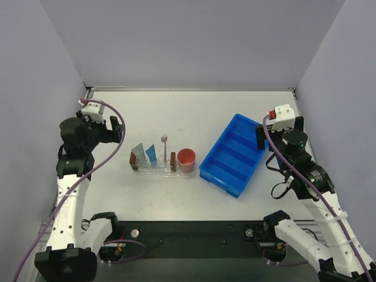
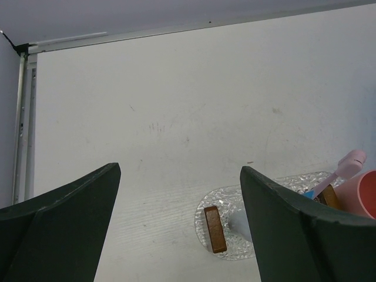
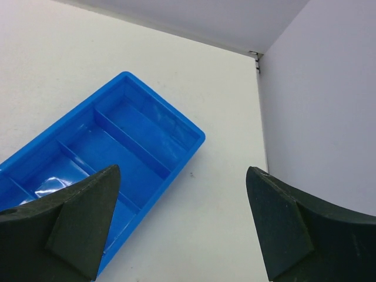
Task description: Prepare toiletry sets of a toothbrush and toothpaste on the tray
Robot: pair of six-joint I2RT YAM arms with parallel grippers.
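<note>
The clear bumpy tray [image 1: 157, 171] lies left of centre. On it stand a whitish-grey toothpaste tube [image 1: 139, 154], a light blue toothpaste tube [image 1: 152, 154] and the upright pink toothbrush [image 1: 165, 148], between two brown blocks. My left gripper [image 1: 114, 131] is open and empty, raised behind and left of the tray. In the left wrist view the tray's end [image 2: 230, 198], one brown block [image 2: 215, 229] and the toothbrush head [image 2: 351, 164] show past my open gripper [image 2: 179, 229]. My right gripper [image 1: 261, 137] is open and empty by the far right end of the bin, and is also seen in the right wrist view [image 3: 182, 226].
A pink cup [image 1: 186, 160] stands at the tray's right end and shows in the left wrist view [image 2: 363, 195]. The blue divided bin [image 1: 233, 154] lies slantwise right of it, its compartments bare [image 3: 111, 147]. Grey walls close in on both sides.
</note>
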